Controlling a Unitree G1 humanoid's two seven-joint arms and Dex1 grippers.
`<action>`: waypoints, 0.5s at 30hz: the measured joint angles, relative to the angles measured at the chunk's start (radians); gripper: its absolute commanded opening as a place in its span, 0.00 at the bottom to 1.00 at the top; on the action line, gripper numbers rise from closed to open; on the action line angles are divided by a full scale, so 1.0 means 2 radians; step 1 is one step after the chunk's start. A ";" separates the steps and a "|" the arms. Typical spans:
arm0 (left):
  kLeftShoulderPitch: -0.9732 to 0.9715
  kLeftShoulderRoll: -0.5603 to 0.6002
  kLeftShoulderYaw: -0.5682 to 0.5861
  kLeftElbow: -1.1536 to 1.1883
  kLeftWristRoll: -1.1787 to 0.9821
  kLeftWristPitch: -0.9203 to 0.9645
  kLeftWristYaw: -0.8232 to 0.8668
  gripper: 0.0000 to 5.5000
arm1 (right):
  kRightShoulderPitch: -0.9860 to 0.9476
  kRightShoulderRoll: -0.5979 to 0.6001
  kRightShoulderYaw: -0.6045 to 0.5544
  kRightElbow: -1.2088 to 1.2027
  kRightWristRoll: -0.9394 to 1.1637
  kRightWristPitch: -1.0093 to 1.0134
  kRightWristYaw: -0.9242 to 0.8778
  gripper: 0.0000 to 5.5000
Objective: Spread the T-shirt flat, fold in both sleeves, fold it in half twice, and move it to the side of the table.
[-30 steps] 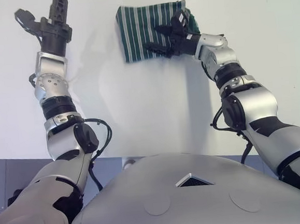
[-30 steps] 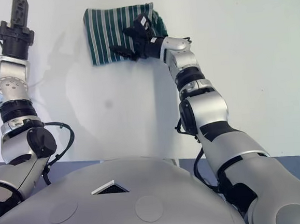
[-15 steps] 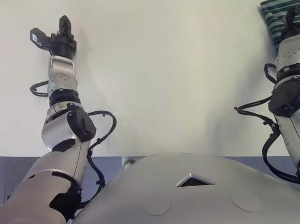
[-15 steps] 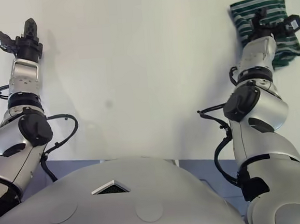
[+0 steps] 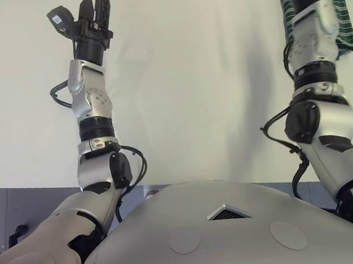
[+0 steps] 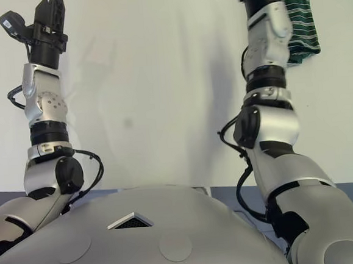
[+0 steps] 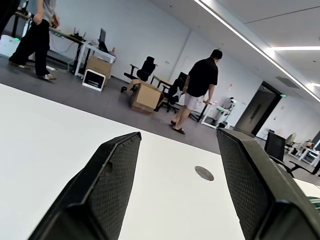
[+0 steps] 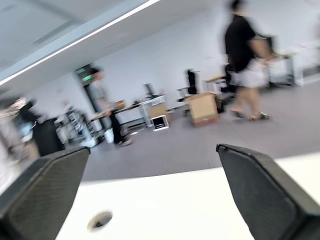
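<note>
The T-shirt (image 6: 300, 17), green with white stripes, lies folded into a small packet at the far right of the white table (image 5: 186, 100). My right arm (image 5: 308, 30) stretches up beside the shirt's left edge, its hand running off the top of the head views. In the right wrist view my right gripper (image 8: 154, 150) is open, with only table between its fingers (image 8: 265, 195). My left gripper (image 5: 93, 5) is held high over the far left of the table, well away from the shirt. It is open and holds nothing, as its wrist view (image 7: 179, 137) also shows.
A round grommet hole (image 7: 203, 173) sits in the table near its far edge. Beyond the table is an office floor with desks, chairs and cardboard boxes (image 7: 145, 97); people stand and walk there, away from the table.
My right gripper carried the folded T-shirt from the far middle to the far right of the table, then came off it. My right arm swung right and rose.
</note>
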 measured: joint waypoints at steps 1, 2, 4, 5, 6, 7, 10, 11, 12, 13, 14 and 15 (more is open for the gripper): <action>0.008 -0.004 -0.008 -0.017 0.004 0.002 0.000 0.50 | 0.016 0.012 0.022 -0.019 -0.010 -0.003 0.008 0.86; 0.017 -0.007 -0.020 -0.032 0.008 0.004 -0.001 0.50 | 0.031 0.022 0.040 -0.037 -0.020 -0.004 0.016 0.86; 0.034 -0.013 -0.040 -0.058 0.013 0.006 -0.003 0.50 | 0.052 0.034 0.058 -0.067 -0.022 0.000 0.020 0.86; 0.042 -0.016 -0.049 -0.071 0.017 0.008 -0.006 0.50 | 0.059 0.035 0.061 -0.083 -0.022 0.004 0.021 0.86; 0.047 -0.021 -0.059 -0.083 0.018 0.013 -0.009 0.50 | 0.068 0.035 0.063 -0.098 -0.020 0.012 0.024 0.86; 0.050 -0.024 -0.066 -0.090 0.020 0.015 -0.011 0.50 | 0.076 0.035 0.064 -0.112 -0.017 0.022 0.025 0.86; 0.050 -0.027 -0.084 -0.094 0.024 0.017 -0.020 0.50 | 0.099 0.035 0.062 -0.149 -0.001 0.050 0.019 0.86; 0.050 -0.026 -0.089 -0.093 0.026 0.017 -0.027 0.50 | 0.109 0.035 0.061 -0.169 0.001 0.057 0.017 0.86; 0.050 -0.025 -0.090 -0.094 0.026 0.019 -0.033 0.50 | 0.116 0.035 0.059 -0.182 0.009 0.065 0.014 0.86; 0.050 -0.024 -0.093 -0.095 0.026 0.020 -0.035 0.50 | 0.122 0.035 0.056 -0.198 0.017 0.074 0.008 0.86; 0.050 -0.024 -0.095 -0.097 0.025 0.023 -0.038 0.50 | 0.132 0.035 0.056 -0.213 0.019 0.081 0.004 0.86; 0.050 -0.024 -0.098 -0.098 0.026 0.024 -0.039 0.50 | 0.140 0.035 0.056 -0.225 0.020 0.089 0.000 0.86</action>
